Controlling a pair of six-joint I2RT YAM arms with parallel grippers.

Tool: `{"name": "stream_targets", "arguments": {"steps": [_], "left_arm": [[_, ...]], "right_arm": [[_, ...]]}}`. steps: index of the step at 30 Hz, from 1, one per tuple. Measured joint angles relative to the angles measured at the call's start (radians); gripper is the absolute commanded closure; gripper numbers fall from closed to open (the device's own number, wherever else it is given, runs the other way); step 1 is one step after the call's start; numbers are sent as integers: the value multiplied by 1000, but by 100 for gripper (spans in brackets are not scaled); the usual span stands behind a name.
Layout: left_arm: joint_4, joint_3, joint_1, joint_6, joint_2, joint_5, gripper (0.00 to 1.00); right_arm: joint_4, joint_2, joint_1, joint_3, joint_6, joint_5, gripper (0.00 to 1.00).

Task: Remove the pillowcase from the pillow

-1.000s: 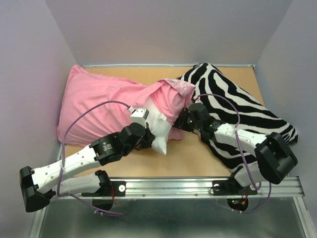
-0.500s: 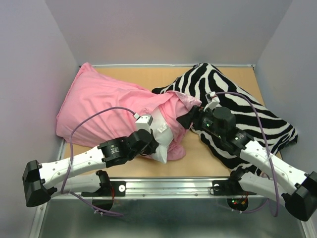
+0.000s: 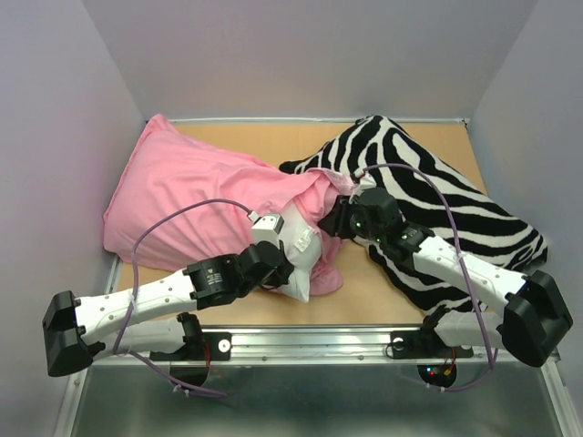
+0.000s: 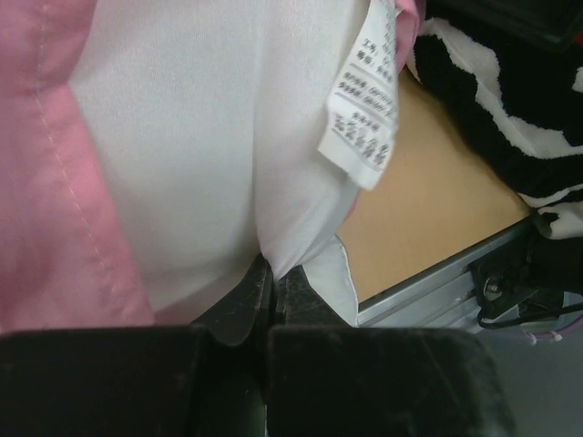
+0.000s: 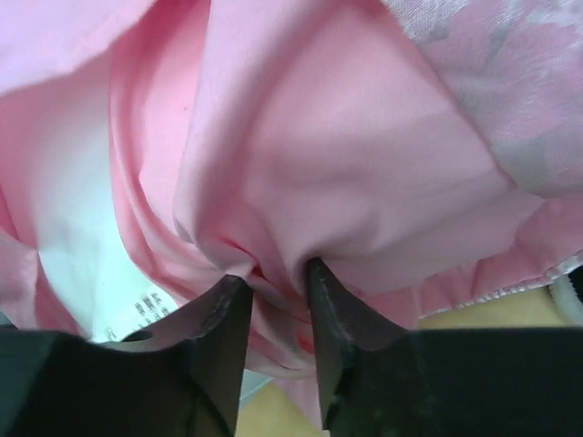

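Observation:
The pink pillowcase [image 3: 191, 196] lies at the left of the table, its open end bunched near the middle. A corner of the white pillow [image 3: 306, 266] sticks out of that opening. My left gripper [image 3: 282, 269] is shut on this white corner; in the left wrist view the fingers [image 4: 246, 300] pinch a fold of pillow [image 4: 209, 137] fabric just below its care label [image 4: 364, 109]. My right gripper [image 3: 333, 221] sits at the pillowcase's open edge. In the right wrist view the right gripper [image 5: 273, 289] is closed on a bunched fold of pink pillowcase [image 5: 346, 155].
A zebra-striped pillow [image 3: 455, 209] lies at the right, under my right arm and against the pillowcase's open end. Bare tan table [image 3: 369, 289] shows near the front, bounded by a metal rail [image 3: 364, 341]. Walls close in at the left, back and right.
My right gripper let go, opened wide as the arm swung out, then closed again on the pillowcase's open edge. The left gripper drew the white corner slightly nearer, and the pink bundle shifted nearer too.

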Motion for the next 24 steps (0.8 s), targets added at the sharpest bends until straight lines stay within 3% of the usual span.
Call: {"name": "stream_targets", "arguments": {"steps": [3,7,14,24], "left_arm": [[1,-10,-10,-3,-1,0,100],[-12,-11,-31,-13,-16,0,100],[-76,-22,-63,-49,-125,14,100],[-208,-32,-116,-123,-283,34,100]], "right_arm": [[-26,2,0,29,1,41,92],[-105,32,0,102,-6,167,98],[-218,138,-128,235,-17,273,99],[-277,244,-280,252,19,184,100]]}}
